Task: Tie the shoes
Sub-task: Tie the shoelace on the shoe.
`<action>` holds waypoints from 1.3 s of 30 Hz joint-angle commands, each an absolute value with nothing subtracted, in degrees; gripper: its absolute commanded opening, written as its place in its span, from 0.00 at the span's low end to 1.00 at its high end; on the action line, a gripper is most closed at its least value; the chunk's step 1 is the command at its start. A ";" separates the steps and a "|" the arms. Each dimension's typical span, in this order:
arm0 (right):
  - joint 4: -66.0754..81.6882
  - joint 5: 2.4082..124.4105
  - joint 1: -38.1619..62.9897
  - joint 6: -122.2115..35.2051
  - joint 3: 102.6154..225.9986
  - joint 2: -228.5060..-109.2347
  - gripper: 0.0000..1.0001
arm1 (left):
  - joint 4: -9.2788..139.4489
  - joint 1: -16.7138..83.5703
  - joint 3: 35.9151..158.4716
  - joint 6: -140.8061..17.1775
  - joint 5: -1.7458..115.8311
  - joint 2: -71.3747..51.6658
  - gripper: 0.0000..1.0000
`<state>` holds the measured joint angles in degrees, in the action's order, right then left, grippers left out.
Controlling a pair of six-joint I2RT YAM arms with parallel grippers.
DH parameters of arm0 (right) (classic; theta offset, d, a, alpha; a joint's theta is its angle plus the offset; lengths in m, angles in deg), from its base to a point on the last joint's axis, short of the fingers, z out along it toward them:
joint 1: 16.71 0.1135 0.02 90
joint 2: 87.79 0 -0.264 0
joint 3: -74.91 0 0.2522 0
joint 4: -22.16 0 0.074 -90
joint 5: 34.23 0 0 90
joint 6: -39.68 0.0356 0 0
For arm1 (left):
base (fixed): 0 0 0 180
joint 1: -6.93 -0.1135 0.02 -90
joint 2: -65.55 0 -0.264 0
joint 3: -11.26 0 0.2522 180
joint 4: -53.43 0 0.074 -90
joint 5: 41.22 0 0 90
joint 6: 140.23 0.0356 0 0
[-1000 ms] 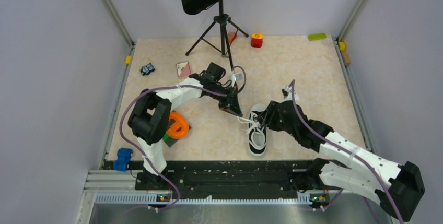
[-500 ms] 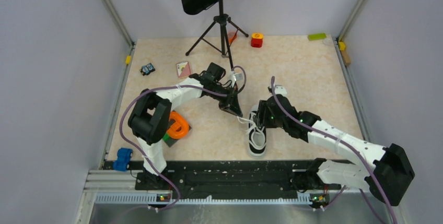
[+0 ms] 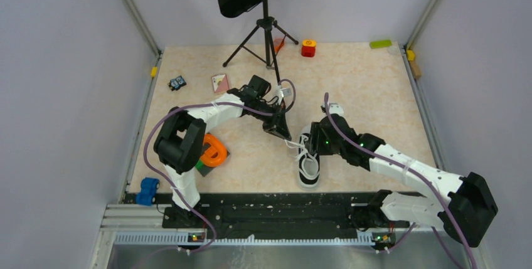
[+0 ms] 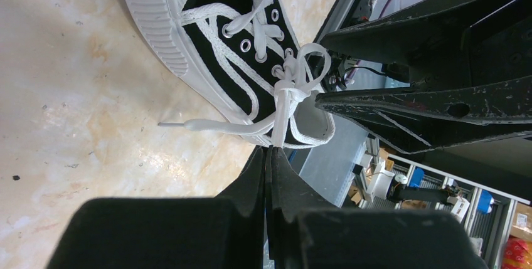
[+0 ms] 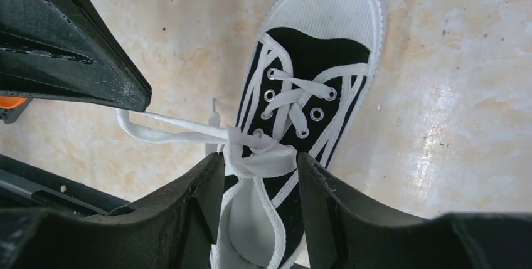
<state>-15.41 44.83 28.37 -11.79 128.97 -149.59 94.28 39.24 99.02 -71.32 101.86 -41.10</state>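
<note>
Black canvas and white rubber make the sneaker (image 3: 308,167), which lies on the beige counter (image 3: 370,87) close to its near edge, between the two arms. The left gripper (image 4: 270,153) has its fingers pressed together on a loop of the white lace (image 4: 282,103). The loop runs straight from the fingertips to a small knot (image 5: 236,137) over the upper eyelets. I think the gripper holds it stretched to the side so that the knot does not come loose. The right gripper (image 5: 258,167) hangs just above the opening of the sneaker with its fingers apart, one on each side of a soft loop (image 5: 276,161) of lace, and I cannot see it touching anything. This looks like a position for catching the loop. A free lace end (image 4: 188,123) lies on the counter beside the sole. In my judgement the bow is not yet finished.
</note>
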 commanded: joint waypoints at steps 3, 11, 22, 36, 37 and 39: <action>-16.17 43.36 27.93 -12.48 131.10 -148.51 0.48 | 93.64 39.45 99.61 -71.33 102.66 -40.58 0.00; -15.25 43.56 27.88 -11.90 130.60 -147.96 0.32 | 93.64 39.40 99.42 -71.33 102.60 -40.53 0.00; -14.95 43.64 27.86 -11.35 129.82 -147.35 0.04 | 93.62 39.43 99.10 -71.20 102.53 -40.32 0.00; -13.85 43.12 26.25 -6.62 123.18 -142.23 0.00 | 96.25 39.20 95.29 -68.16 100.21 -38.06 0.00; -13.72 43.32 25.75 -6.44 122.62 -141.75 0.00 | 96.35 39.20 94.99 -68.02 100.08 -37.83 0.00; -13.60 43.53 24.80 -6.28 121.72 -140.88 0.00 | 96.37 39.16 94.42 -67.90 99.82 -37.41 0.00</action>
<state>-15.13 44.09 26.88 -7.64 123.09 -143.45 95.57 39.27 95.48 -69.74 100.29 -41.08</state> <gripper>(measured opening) 0.011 0.009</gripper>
